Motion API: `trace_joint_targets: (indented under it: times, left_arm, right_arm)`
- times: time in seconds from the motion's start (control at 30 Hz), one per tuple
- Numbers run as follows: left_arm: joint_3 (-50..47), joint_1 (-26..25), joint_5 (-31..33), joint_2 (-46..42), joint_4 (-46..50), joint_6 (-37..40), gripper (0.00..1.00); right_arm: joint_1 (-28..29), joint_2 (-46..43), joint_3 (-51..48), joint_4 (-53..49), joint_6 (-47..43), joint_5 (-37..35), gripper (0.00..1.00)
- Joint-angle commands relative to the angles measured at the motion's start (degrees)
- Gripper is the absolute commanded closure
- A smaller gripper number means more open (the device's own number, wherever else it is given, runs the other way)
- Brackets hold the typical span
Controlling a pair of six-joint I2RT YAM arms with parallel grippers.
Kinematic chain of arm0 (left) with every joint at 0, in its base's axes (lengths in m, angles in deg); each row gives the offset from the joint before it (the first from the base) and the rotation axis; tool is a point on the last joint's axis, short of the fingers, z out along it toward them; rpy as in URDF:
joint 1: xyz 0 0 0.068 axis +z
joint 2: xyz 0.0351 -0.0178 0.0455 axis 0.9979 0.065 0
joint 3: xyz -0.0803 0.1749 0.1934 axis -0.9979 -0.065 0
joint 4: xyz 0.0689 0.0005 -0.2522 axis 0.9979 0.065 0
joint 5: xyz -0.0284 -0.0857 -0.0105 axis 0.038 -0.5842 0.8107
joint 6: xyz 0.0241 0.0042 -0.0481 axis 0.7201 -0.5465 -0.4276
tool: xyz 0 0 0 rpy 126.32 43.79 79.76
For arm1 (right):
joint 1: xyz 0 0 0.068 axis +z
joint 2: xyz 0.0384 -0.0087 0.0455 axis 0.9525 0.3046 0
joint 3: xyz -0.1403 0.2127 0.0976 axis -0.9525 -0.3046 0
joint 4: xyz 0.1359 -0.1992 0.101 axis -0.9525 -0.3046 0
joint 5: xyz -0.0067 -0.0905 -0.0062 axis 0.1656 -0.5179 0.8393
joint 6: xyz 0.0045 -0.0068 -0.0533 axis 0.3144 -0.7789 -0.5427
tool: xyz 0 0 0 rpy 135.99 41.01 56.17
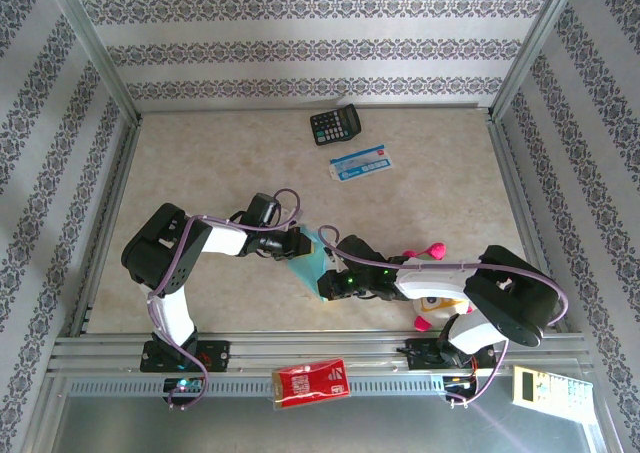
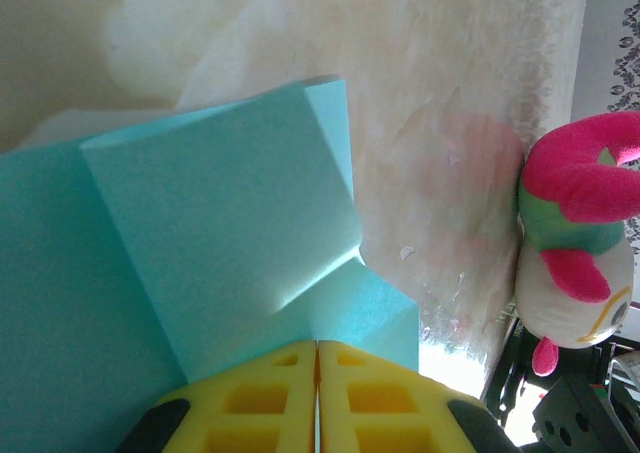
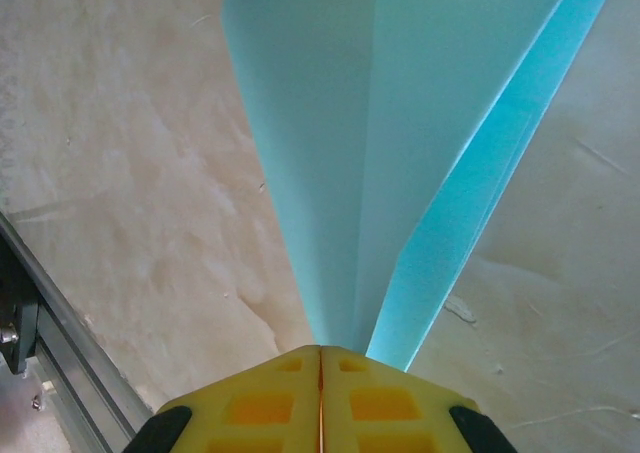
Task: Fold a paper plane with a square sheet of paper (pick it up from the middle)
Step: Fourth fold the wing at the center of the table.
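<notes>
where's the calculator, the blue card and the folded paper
calculator (image 1: 335, 125), top view, middle of keypad
blue card (image 1: 360, 162), top view, its centre
folded paper (image 2: 230, 208), left wrist view, the folded-over flap

I look down on a beige marbled tabletop (image 1: 220, 163) boxed in by walls (image 1: 300, 33) papered in grey floral stripes, aluminium posts (image 1: 92, 48) at the corners.

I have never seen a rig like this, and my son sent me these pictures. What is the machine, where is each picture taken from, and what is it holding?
A robot's left arm and right arm are bolted to the near edge of a table. The wide picture looks down from above. The other two come from a camera on each wrist. The left gripper and right gripper are both pinched shut on a partly folded turquoise paper. Also on the table are a black calculator, a blue-and-white card and a plush toy.
</notes>
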Motion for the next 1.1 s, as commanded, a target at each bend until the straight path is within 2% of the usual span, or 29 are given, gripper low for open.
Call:
trace_joint_targets:
  times: [0.0,1.07]
  left_arm:
    - [-1.45,0.64,5.45,2.03,4.49,2.64,0.89]
    - [-1.36,0.62,5.61,1.92,4.88,2.82,0.89]
  right_arm:
    - [-0.47,0.5,-0.49,-0.64,-0.55,-1.36,0.92]
    - [-0.86,2.61,-0.59,0.43,-0.44,-0.72,0.92]
